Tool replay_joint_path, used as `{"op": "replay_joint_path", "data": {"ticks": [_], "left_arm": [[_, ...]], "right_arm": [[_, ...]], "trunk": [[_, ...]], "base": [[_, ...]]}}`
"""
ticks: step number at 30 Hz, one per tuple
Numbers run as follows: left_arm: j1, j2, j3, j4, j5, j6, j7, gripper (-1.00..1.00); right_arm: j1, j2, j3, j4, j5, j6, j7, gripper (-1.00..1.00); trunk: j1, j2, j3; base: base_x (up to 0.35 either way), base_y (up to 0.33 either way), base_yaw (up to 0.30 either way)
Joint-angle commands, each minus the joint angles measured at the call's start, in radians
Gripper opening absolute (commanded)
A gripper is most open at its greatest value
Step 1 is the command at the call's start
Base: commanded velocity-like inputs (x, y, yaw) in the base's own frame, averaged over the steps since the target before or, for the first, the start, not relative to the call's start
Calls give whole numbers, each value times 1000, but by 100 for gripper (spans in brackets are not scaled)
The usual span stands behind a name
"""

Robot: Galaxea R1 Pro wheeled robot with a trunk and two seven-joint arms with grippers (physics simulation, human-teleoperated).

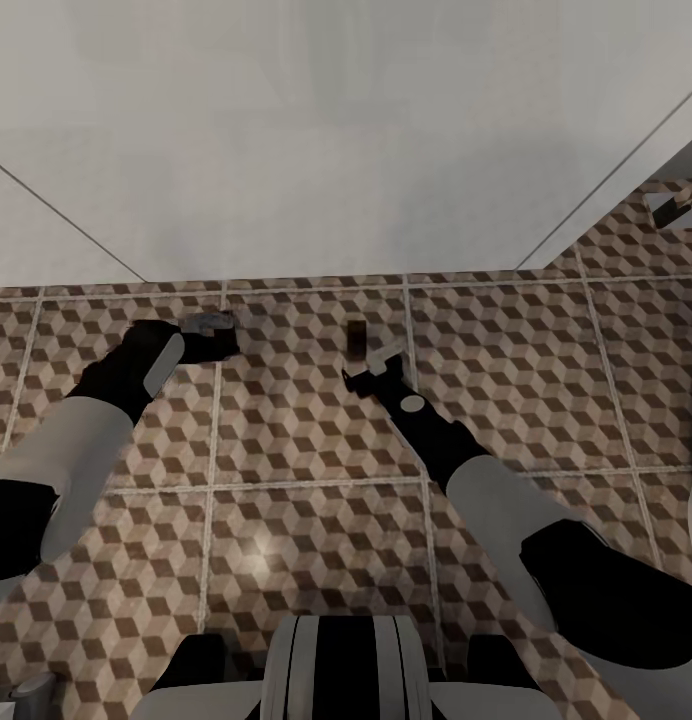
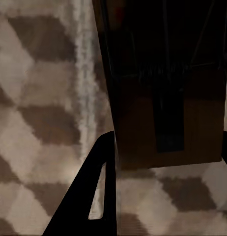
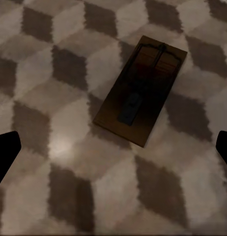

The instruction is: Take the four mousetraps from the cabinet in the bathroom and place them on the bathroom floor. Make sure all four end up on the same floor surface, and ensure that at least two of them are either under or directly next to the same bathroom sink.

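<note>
The bathroom floor (image 1: 316, 440) spread across the head view as large square tiles printed with a brown, beige and white cube pattern, split by pale grout lines, and it met a smooth pale grey wall (image 1: 316, 150) at the far edge. At the left of that view the left gripper (image 1: 214, 335) reached down on its black-and-white arm to a dark mousetrap (image 1: 218, 343) close to the floor; in the left wrist view the mousetrap (image 2: 167, 93), a flat rectangular wooden board with thin dark wire across it, filled the space between the fingers (image 2: 89, 196), one black wedge-shaped finger lying against its edge, so the claw appeared closed on it. Near the middle, a second mousetrap (image 1: 357, 338) lay flat on the tiles just ahead of the right gripper (image 1: 374, 365). The right wrist view showed this mousetrap (image 3: 140, 96) as a brown board with a dark wire frame and a dark bar down its centre, resting free on the pattern, while the right gripper's black fingertips (image 3: 5, 155) stood wide apart at either side, open and empty.
</note>
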Motion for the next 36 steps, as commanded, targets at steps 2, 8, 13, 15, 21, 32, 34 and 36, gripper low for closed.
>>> {"op": "replay_joint_path", "data": {"ticks": [2, 8, 13, 15, 21, 32, 34, 36], "left_arm": [[0, 18, -5, -2, 1, 3, 1, -100], [0, 45, -5, -11, 1, 3, 0, -100], [-1, 56, -5, -14, 1, 3, -1, -100], [0, 57, -6, -14, 1, 3, -2, -100], [0, 59, -6, -15, 1, 3, -2, -100], [0, 59, -6, -15, 1, 3, -2, -100], [0, 59, -6, -15, 1, 3, -2, -100], [0, 63, -6, -15, 1, 3, -2, -100]], "right_arm": [[3, 0, -2, 1, 10, -3, 1, 100], [11, 0, -2, 1, 10, -9, 1, 100], [12, 0, -1, 1, 10, -10, 1, 100], [13, 0, -1, 1, 10, -11, 1, 100], [13, 0, -1, 1, 10, -11, 1, 100], [23, 0, -2, 1, 11, -14, 1, 100], [25, 0, -2, 1, 11, -17, 1, 100], [26, 0, -2, 1, 11, -19, 1, 100]], "trunk": [[0, 0, 0], [0, 0, 0], [0, 0, 0], [0, 0, 0], [0, 0, 0], [0, 0, 0], [0, 0, 0], [0, 0, 0]], "base": [[0, 0, 0], [0, 0, 0], [0, 0, 0], [0, 0, 0], [0, 0, 0], [0, 0, 0], [0, 0, 0], [0, 0, 0]]}}
